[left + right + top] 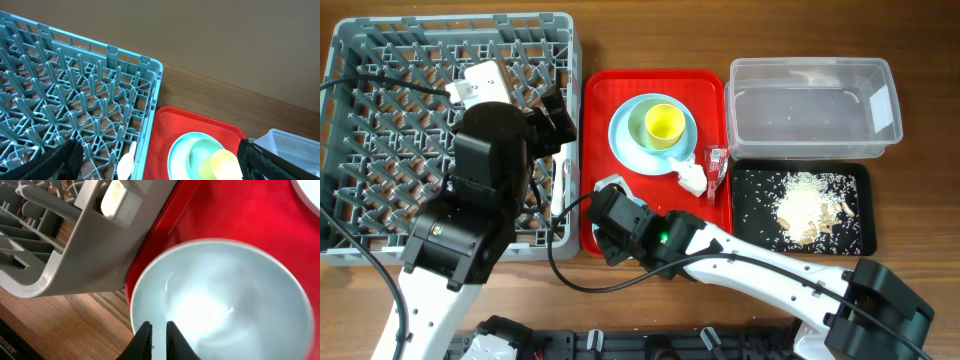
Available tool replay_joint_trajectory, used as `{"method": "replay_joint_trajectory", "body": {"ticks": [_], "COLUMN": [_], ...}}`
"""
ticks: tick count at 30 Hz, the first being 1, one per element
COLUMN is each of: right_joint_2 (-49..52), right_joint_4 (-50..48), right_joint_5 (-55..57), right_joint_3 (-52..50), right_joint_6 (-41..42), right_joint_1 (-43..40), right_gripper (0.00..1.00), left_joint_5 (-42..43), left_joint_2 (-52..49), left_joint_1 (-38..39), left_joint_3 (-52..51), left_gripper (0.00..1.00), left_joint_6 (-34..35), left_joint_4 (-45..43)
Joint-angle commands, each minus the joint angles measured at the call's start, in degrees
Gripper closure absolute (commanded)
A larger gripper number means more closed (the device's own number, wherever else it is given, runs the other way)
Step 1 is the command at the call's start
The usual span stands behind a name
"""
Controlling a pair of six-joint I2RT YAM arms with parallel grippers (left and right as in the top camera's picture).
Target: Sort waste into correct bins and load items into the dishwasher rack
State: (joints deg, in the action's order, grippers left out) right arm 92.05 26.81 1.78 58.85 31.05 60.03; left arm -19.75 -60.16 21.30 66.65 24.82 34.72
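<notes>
My right gripper (159, 327) is shut on the near rim of the light blue small bowl (220, 300), low over the red tray's front left corner next to the grey dishwasher rack (380, 120). From overhead, only a sliver of the bowl (612, 183) shows by this gripper (610, 195). My left gripper (160, 152) is open and empty above the rack's right edge (150, 100). A white spoon (126, 161) lies in the rack. The yellow cup (663, 123) sits in the pale green bowl (642, 128) on the light blue plate (625, 150). The tissue (692, 180) and red wrapper (717, 165) lie on the tray. The fork is not visible.
The red tray (710, 85) sits between the rack and the bins. The clear tub (810, 100) stands at the back right. The black tray (850, 180) in front of it holds rice-like scraps (805, 205). A cable loops over the rack's left side.
</notes>
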Motion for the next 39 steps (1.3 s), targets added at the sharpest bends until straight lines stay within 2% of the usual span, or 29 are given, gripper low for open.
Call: {"method": "replay_joint_trajectory", "body": {"ticks": [1,2,6,7,10,12,14,17,20,32,33,34,36,39], "right_joint_2": [1.14,1.14,-1.75,-3.67,-10.64,-12.90,-12.11,-9.94,-5.92,10.40,10.78,10.80,10.12,5.35], "right_joint_4": [0.22,0.22,0.28,0.28,4.11,8.35,11.78,12.87,11.06,3.48,3.39,3.41,4.09,9.46], "right_joint_5": [1.42,1.42,1.46,1.99,6.91,8.61,8.52,8.07,7.85,2.64,2.62,2.62,2.08,-3.39], "right_joint_3": [-0.26,-0.26,0.48,0.66,0.72,0.72,0.31,-1.38,-2.16,-2.16,-2.16,-2.14,-1.62,2.71], "right_joint_6": [0.44,0.44,0.37,0.37,-2.47,-4.39,-9.77,-11.76,-14.60,-14.56,-14.56,-14.53,-14.56,-14.56], "right_joint_1": [0.15,0.15,-1.36,-2.54,-9.51,-15.98,-22.27,-26.32,-26.91,-26.88,-26.88,-26.88,-26.91,-26.88], "right_gripper": [0.72,0.61,0.61,0.59,0.41,0.41,0.41,0.41,0.41,0.39,0.47,0.59,0.96,0.96], "left_joint_5": [0.24,0.24,0.24,0.24,0.24,0.24,0.24,0.24,0.24,0.24,0.24,0.24,0.24,0.24], "left_joint_2": [0.15,0.15,0.15,0.15,0.15,0.15,0.15,0.15,0.15,0.15,0.15,0.15,0.15,0.15], "left_joint_1": [-0.31,-0.33,-0.33,-0.33,-0.31,-0.33,-0.31,-0.33,-0.31,-0.33,-0.31,-0.33,-0.31,-0.31], "left_joint_3": [0.22,0.22,0.22,0.22,0.22,0.22,0.22,0.22,0.22,0.22,0.22,0.22,0.22,0.22], "left_gripper": [0.00,0.00,0.00,0.00,0.00,0.00,0.00,0.00,0.00,0.00,0.00,0.00,0.00,0.00], "left_joint_6": [0.94,0.94,0.96,0.94,0.94,0.94,0.94,0.94,0.94,0.94,0.94,0.94,0.94,0.94], "left_joint_4": [-0.15,-0.17,-0.17,-0.17,-0.15,-0.17,-0.17,-0.15,-0.17,-0.17,-0.17,-0.17,-0.17,-0.17]}}
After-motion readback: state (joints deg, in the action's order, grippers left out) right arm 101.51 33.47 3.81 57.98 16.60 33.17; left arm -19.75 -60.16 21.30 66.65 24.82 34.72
